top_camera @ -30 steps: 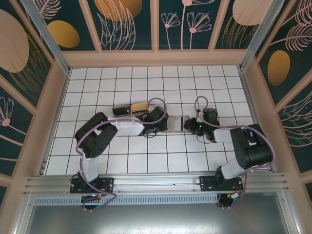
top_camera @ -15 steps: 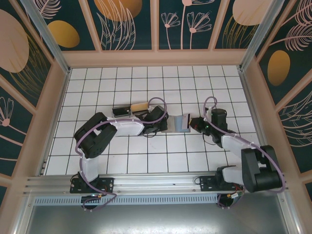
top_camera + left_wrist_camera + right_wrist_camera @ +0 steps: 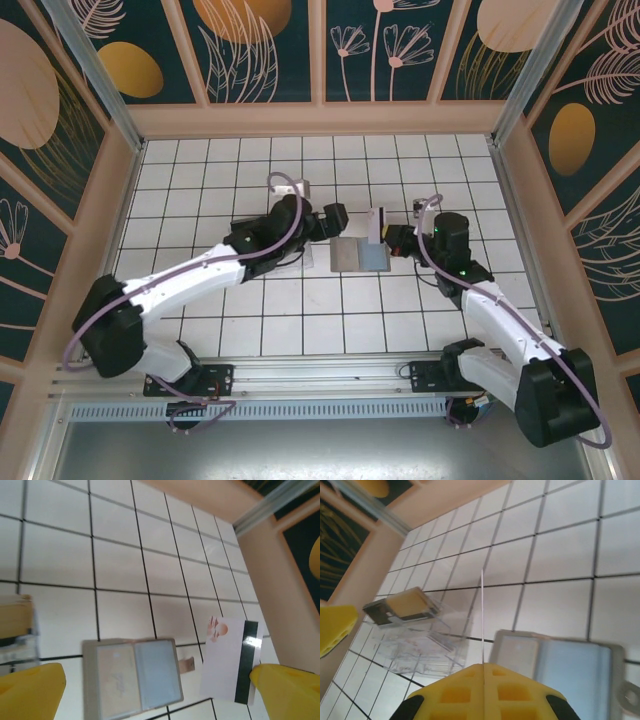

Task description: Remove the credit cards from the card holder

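The left pincer (image 3: 334, 216) has been opened wide and drawn away from the flat grey card holder. A striped card (image 3: 227, 665) is kept clamped upright by the right pincer (image 3: 385, 237).

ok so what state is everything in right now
left gripper: open, empty
right gripper: shut on the striped card
striped card: held on edge above the tiles, out of the holder
clear plastic stand: on the tiles, tan card at its top
card holder: lying flat on the tiles
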Controlling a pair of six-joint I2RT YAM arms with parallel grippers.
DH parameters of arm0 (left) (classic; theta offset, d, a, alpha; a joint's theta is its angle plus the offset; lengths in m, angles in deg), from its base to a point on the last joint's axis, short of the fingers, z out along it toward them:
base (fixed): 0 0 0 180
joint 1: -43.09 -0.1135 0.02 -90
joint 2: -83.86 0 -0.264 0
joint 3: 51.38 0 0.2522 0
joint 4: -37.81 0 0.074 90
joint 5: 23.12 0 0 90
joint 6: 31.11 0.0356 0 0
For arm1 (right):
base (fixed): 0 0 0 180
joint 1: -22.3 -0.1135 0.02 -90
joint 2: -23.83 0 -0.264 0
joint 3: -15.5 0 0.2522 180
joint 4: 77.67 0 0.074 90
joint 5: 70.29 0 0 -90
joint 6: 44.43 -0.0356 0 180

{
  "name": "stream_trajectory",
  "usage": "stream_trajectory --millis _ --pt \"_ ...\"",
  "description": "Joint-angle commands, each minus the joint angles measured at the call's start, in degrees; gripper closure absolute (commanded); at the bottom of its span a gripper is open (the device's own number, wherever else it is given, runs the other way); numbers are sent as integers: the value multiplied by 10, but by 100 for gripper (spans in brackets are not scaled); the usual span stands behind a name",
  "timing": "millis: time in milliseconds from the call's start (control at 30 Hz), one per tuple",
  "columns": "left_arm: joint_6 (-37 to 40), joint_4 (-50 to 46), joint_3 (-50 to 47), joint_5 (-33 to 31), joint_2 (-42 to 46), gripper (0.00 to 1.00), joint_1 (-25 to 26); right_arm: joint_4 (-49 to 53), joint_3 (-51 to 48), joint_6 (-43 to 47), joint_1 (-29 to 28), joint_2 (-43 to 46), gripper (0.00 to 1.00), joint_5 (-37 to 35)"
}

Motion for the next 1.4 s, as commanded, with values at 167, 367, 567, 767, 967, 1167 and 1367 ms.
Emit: stream_trajectory --millis 167,367,567,767,967,1167,1367 --pt "-1 -79 -102 -135 151 1 -7 7 92 153 -165 -39 100 -73" --pt "-21 -106 -190 -202 278 1 -9 69 178 329 -275 -115 100 -116" --pt "-25 -111 -263 -227 397 1 -8 140 255 518 -319 -201 100 -172" --pt "-17 -141 -280 -252 451 1 -8 184 315 619 -386 -293 100 -267" --pt "-11 -152 -283 -261 473 1 -9 217 351 682 -412 -354 100 -296" --pt "-10 -150 -287 -258 478 1 -8 202 348 729 -409 -355 100 -312" --pt "-11 -145 -291 -258 478 1 -8 168 337 792 -398 -355 100 -322"
